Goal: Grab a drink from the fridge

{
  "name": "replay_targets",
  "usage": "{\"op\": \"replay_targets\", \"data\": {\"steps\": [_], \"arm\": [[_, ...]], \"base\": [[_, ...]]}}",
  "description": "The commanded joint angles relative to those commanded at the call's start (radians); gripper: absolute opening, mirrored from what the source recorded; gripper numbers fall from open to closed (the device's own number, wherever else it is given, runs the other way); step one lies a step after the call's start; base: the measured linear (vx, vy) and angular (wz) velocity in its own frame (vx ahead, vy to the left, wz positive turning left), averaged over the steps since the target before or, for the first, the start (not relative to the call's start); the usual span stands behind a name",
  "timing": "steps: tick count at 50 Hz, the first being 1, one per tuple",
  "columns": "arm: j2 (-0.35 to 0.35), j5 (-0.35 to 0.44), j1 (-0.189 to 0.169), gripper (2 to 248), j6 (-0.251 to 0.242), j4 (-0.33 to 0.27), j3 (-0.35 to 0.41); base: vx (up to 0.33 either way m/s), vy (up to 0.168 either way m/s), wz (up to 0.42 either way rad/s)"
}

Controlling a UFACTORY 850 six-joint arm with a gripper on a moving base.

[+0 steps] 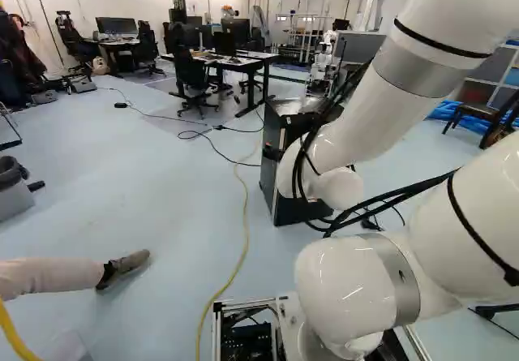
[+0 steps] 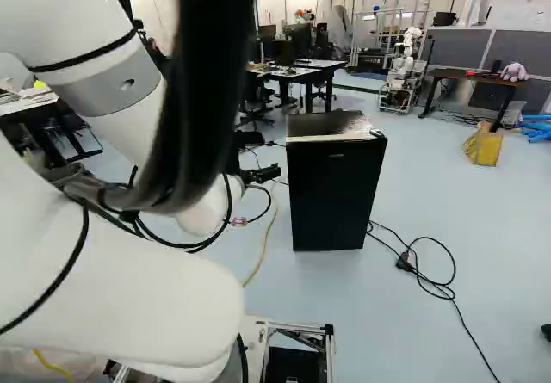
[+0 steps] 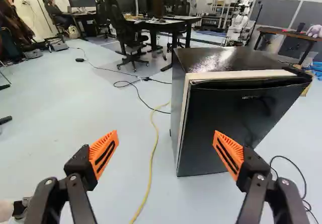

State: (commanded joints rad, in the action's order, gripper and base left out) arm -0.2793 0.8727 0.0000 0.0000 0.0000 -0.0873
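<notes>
Peering in from my remote seat, I have the gripper (image 2: pixel 269 174) spread wide — its orange pads (image 3: pixel 104 155) well apart, holding nothing. The black mini fridge (image 3: pixel 231 126) stands upright on the floor (image 3: pixel 110 108) ahead of it — and a yellow cable (image 3: pixel 152 163) runs along that floor near the fridge.

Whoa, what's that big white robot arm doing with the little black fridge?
The white robot arm is here to get a drink from the black fridge, but it isn't holding anything now. Its end effector is open, with its two orange pads wide apart and pointing ahead, toward the fridge's side of the room. The fridge door looks shut, and no drink is in sight.
</notes>
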Motion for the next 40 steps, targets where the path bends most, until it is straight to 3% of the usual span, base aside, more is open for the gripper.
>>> {"op": "replay_targets", "data": {"steps": [40], "arm": [[0.0, 0.0, 0.0, 247, 0.0, 0.0, 0.0]], "base": [[0.028, -0.002, -0.002]]}}
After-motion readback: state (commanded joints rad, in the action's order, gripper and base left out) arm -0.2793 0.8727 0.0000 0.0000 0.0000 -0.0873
